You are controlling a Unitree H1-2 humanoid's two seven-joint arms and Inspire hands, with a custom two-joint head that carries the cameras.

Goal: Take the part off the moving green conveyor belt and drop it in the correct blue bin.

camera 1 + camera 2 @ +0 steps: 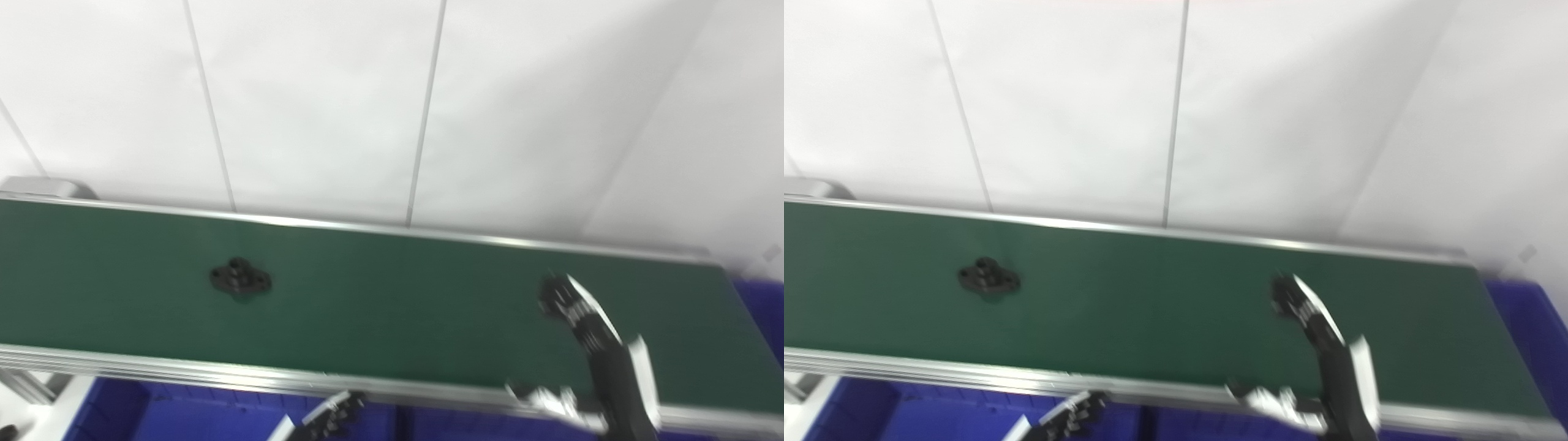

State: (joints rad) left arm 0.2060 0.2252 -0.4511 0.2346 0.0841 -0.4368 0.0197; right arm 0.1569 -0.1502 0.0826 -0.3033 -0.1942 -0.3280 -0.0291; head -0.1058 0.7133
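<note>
Left eye view: part (240,278) lies on belt (392,306), well left of splayed, empty right hand (588,343).

From head height we look down close on the green conveyor belt (392,306); both views share it, slightly offset sideways.

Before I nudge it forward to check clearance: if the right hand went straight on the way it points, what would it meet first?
Nothing close: the right hand points up-left over bare green belt. The black part lies far left, off that line. Depth is unclear.
</note>
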